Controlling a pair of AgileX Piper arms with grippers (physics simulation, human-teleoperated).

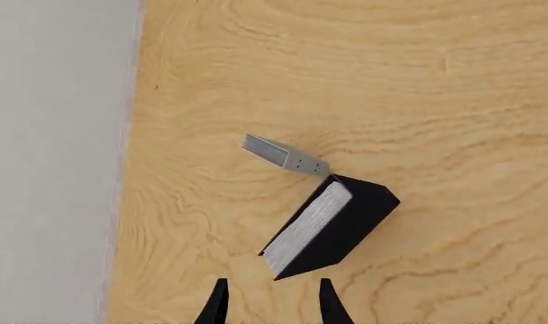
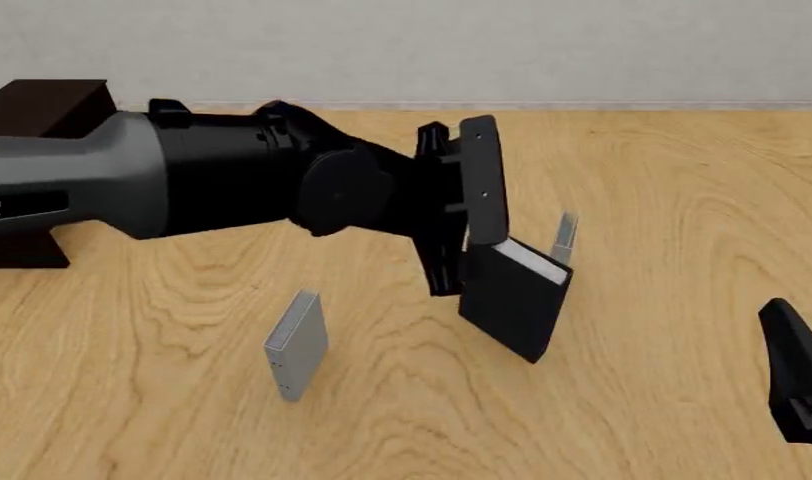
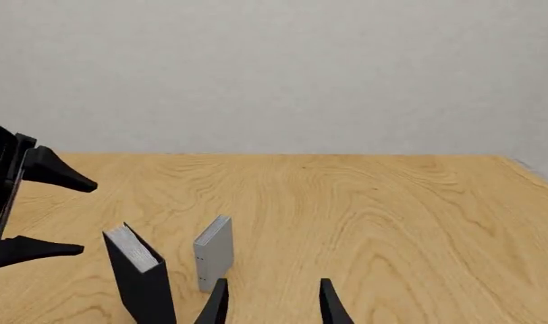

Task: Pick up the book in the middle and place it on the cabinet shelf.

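Pale grained wooden table (image 2: 673, 200) runs back to a plain grey wall. Near its middle stands the thick black hardcover book with white page edges (image 2: 516, 300), tilted on its lower edge, page edges turned upward. It stands free on the wood; nothing grips it.

Just above it hovers the left gripper (image 2: 453, 215), its jaws spread wide. In the right wrist view both dark fingertips (image 3: 67, 179) stick out well apart to the left of the book (image 3: 141, 273), and in the left wrist view the book (image 1: 333, 226) lies beyond the tips, clear of them.

Just behind the book stands a very thin grey book (image 2: 564, 238), upright, near its far corner; whether the two touch cannot be told. A thinner light-grey book (image 2: 297, 343) stands upright on the table to the left and nearer the camera, apart from the black one.

At the far left edge, mostly hidden behind the left arm, sits the dark brown wooden cabinet shelf (image 2: 46, 105).

The right gripper (image 3: 272, 304) is low at the right edge of the front view, its jaws parted and holding nothing.
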